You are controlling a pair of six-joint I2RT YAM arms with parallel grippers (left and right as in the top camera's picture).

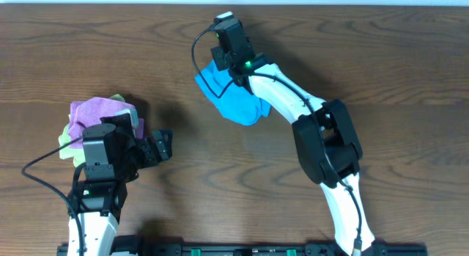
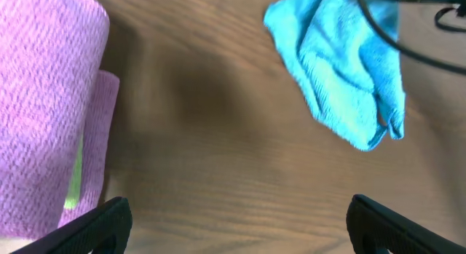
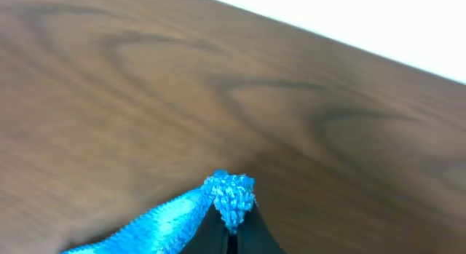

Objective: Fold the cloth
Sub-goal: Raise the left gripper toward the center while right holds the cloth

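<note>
You see three cloths over the wood-grain worktop [image 1: 381, 58]. One fuzzy sky-blue cloth [image 1: 233, 102] is bunched at 12 o'clock, right gripper [image 3: 231, 212] jaws clamping it. One knobbly purple cloth [image 1: 102, 111] and one green cloth [image 1: 67, 144] sit at 9. Left gripper [image 1: 161, 147] jaws are wide and empty.

Robotics lab bench, by look of it. Wood-grain table [image 1: 410, 65] serves as work surface. Two white-and-black robot arms rise from near edge: left arm [image 1: 95, 227], right arm [image 1: 289, 94]. Exposed black cables [image 1: 194, 50] loop off both. Black mounting rail [image 1: 242, 250] runs along front edge. Green status light [image 1: 248, 64] glows near right wrist. Plain white surface [image 3: 364, 21] beyond far edge.
</note>
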